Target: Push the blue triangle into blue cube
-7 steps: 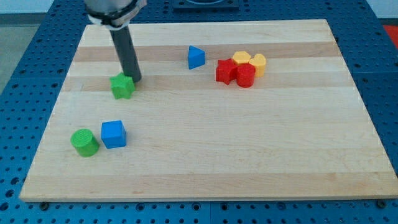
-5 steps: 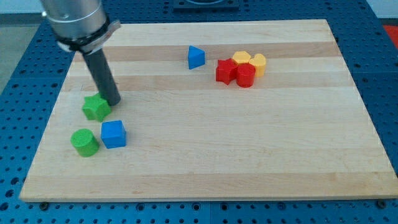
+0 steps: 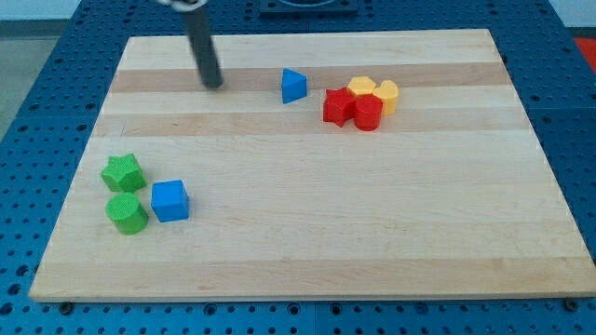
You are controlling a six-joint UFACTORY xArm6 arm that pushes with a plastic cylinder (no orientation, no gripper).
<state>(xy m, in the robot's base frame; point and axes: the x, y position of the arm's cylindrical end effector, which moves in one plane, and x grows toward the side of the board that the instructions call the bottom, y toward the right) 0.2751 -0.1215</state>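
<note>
Blue triangle block (image 3: pixel 293 86): upper middle of the wooden tabletop (image 3: pixel 372 205).
Blue cube block (image 3: pixel 169 200): lower left, well apart from the triangle.
My tip (image 3: pixel 215 86): dark rod end, left of the triangle, not touching.
Jaws: none; a plain rod.
Green star block (image 3: pixel 122 172), green cylinder block (image 3: pixel 126 213): just left of the cube.
Red blocks (image 3: pixel 351 108), yellow blocks (image 3: pixel 374 91): clustered right of the triangle.

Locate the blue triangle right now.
The blue triangle sits near the view's top centre of the board, just left of the red and yellow cluster, with my tip further to its left, apart.
</note>
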